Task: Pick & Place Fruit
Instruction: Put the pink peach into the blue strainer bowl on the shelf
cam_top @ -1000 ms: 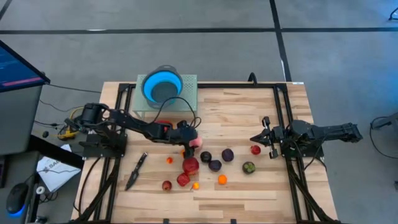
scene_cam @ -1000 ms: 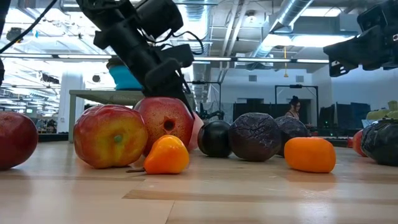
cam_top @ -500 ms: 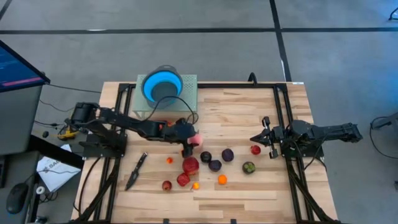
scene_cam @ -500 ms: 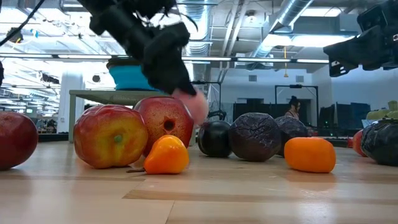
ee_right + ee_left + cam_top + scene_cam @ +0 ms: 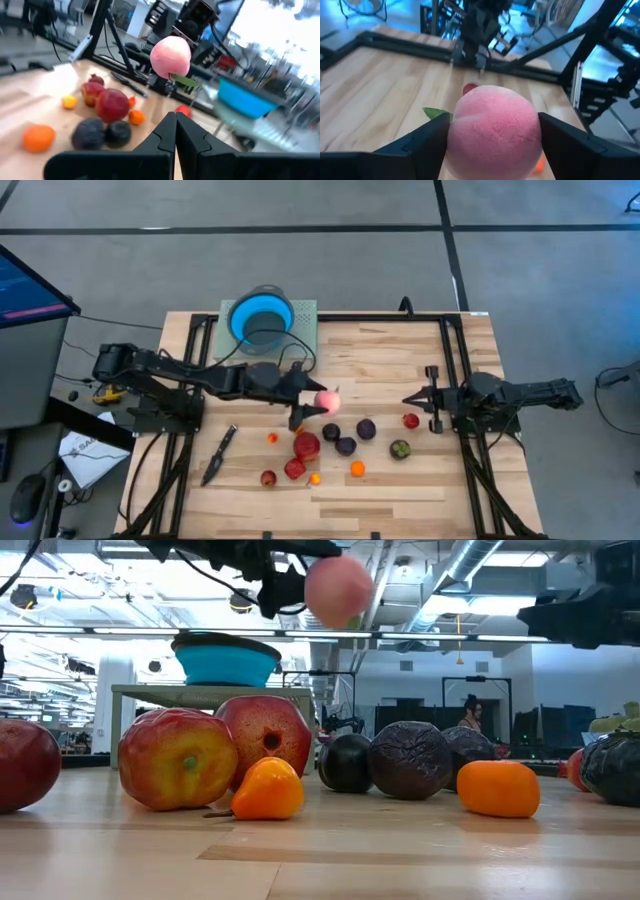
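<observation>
So we've got the left pincer (image 5: 312,404) clamped on a fuzzy pink peach (image 5: 326,400), one finger on each side, lifted clear off the surface (image 5: 400,370). From the low camera the peach (image 5: 338,589) hangs well above everything else. It sits between the blue bowl (image 5: 261,317) and the fruit pile, a bit off to the side of the bowl, not yet over it.

What worries us: the peach is round and plush, and in the left wrist view the fingers (image 5: 420,145) only catch its two flanks. A quick swing toward the bowl could let it roll out of the pinch, and if it drops it probably lands in the cluster below and scatters it. There's also a floppy green leaf (image 5: 437,114) sticking out of the peach that might snag. The bowl sits raised on a pale block (image 5: 300,330), so the rim is another thing to clip if the carry goes too low.

Textures: the peach looks like soft velvety fabric, matte. The two big red apples (image 5: 175,758) nearest the low camera look smooth and glossy, one with a dimple. The dark purple ones (image 5: 410,759) away from the bowl have a wrinkly skin, and the orange bits (image 5: 498,788) are small and waxy. The bowl looks like smooth, ribbed silicone.

The right pincer (image 5: 428,398) is pressed together, empty, parked far from the bowl, beside a small red fruit (image 5: 411,420).
</observation>
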Robot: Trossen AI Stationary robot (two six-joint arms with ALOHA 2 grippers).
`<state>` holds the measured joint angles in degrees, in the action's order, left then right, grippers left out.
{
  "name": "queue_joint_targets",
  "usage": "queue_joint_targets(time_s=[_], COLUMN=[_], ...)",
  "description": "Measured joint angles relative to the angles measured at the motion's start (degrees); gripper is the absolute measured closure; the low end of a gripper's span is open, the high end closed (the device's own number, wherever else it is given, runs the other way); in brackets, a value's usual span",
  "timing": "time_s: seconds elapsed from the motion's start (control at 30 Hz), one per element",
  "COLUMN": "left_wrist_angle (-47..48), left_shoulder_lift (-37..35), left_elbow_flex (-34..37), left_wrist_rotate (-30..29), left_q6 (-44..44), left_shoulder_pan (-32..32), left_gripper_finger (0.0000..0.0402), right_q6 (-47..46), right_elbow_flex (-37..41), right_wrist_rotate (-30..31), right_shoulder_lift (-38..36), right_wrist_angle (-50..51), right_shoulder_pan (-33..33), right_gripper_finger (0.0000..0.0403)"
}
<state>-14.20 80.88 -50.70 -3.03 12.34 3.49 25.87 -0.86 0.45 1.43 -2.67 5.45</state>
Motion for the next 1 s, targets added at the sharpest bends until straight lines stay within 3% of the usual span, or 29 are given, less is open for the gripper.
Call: queue_joint_targets(time_s=[0.1, 0.3, 0.43, 0.5, 0.77, 1.0], left_wrist_angle=[-1.8, -4.9, -5.7, -6.3, -6.9, -7.1], left_shoulder_lift=[0.0, 0.0, 0.0, 0.0, 0.0, 0.0], left_elbow_flex=[0.0, 0.0, 0.0, 0.0, 0.0, 0.0], left_wrist_rotate=[0.0, 0.0, -0.1, -0.1, -0.1, -0.1], left_q6=[0.0, 0.0, 0.2, 0.2, 1.6, 1.7], left_shoulder_pan=[0.0, 0.0, 0.0, 0.0, 0.0, 0.0], left_gripper_finger=[0.0121, 0.0121, 0.0120, 0.0120, 0.0120, 0.0117], right_q6=[4.3, -16.4, -18.3, -17.0, -13.3, -4.3], right_elbow_flex=[0.0, 0.0, 0.0, 0.1, -2.6, -15.3], right_wrist_rotate=[-0.5, -5.9, -17.1, -19.2, -4.1, 4.2], right_shoulder_lift=[0.0, 0.2, 4.2, 7.9, 35.4, 56.9], right_wrist_angle=[-2.4, -19.9, -29.8, -34.7, -57.2, -50.2], right_shoulder_pan=[-0.2, 0.6, 2.5, 4.1, 7.3, 4.5], right_gripper_finger=[0.0403, 0.0403, 0.0403, 0.0403, 0.0403, 0.0396])
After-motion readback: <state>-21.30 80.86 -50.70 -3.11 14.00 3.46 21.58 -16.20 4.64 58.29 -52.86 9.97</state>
